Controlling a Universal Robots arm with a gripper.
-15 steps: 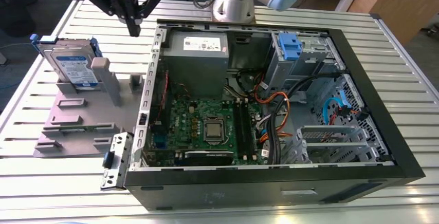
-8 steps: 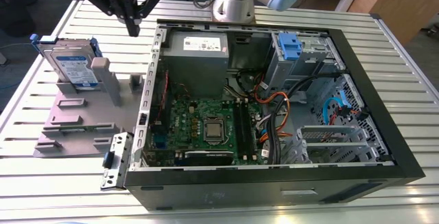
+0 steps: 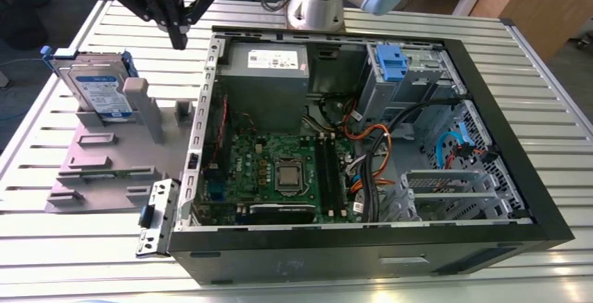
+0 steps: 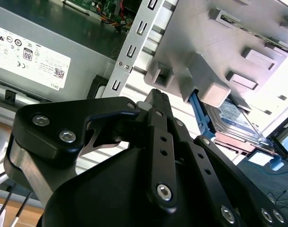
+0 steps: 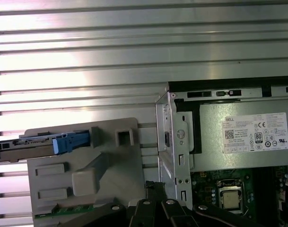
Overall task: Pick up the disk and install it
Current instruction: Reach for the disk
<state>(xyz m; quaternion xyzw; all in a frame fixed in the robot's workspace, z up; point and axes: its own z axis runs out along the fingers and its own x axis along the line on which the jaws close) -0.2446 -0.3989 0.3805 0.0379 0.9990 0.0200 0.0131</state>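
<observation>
Disk (image 3: 98, 89): flat silver drive, blue-and-white label, blue rails along its edges.
Pose: on edge, nearly upright, tilted back a little; edge-on to me in the first wrist view (image 5: 25, 150).
Place: in a slot of the grey stand (image 3: 111, 160) on the slatted table (image 3: 83, 247), at the exterior view's left of the open computer case (image 3: 519, 143).
Hold: none; my gripper (image 3: 178, 40) hangs apart from it.

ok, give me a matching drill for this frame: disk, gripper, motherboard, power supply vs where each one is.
1 disk
2 gripper
3 motherboard
4 power supply

A flat in the case, green
B upright in the grey holder, outside the case
C over the table, beside the case, empty
D in the case, grey with white sticker

Pairs: 1-B, 2-C, 3-A, 4-D
</observation>
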